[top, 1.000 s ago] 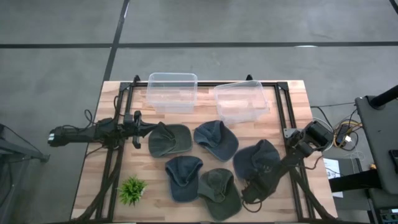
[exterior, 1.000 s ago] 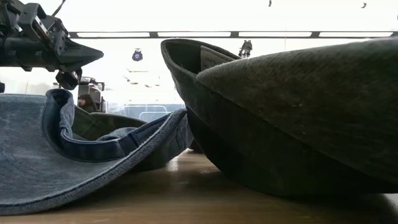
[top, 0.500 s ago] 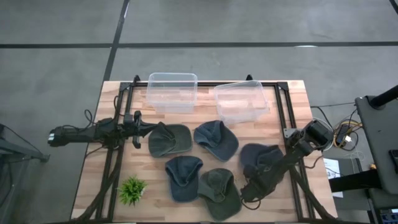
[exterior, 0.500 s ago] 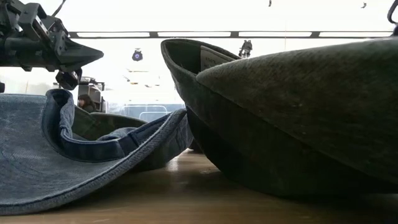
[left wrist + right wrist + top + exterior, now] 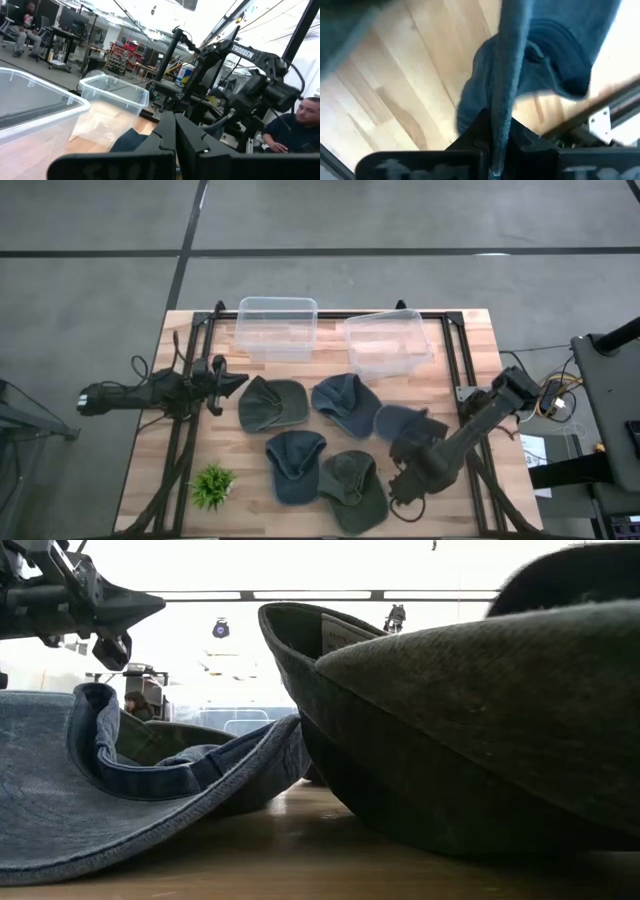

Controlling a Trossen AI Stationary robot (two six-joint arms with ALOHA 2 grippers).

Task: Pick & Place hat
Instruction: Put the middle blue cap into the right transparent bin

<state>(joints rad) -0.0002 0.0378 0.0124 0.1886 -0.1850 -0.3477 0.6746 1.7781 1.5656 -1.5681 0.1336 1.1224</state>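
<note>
Starting at nine o'clock on the table, the left gripper (image 5: 237,381) waits with its jaws pressed together on nothing, just beside the olive hat (image 5: 272,404). Moving toward the centre lie a blue hat (image 5: 347,403), and below them a denim hat (image 5: 295,465) and a dark green hat (image 5: 353,487) near six o'clock. At about four o'clock the right gripper (image 5: 400,450) has clamped down within the last second: its jaws, wide a moment ago, now pinch the brim of the blue-grey hat (image 5: 408,426), which has folded and pulled up off the wood where it earlier lay flat. That suggests the pick is made and the carry to a bin comes next. Up at twelve o'clock, the left clear bin (image 5: 277,327) and the right clear bin (image 5: 389,343) both appear empty.
</note>
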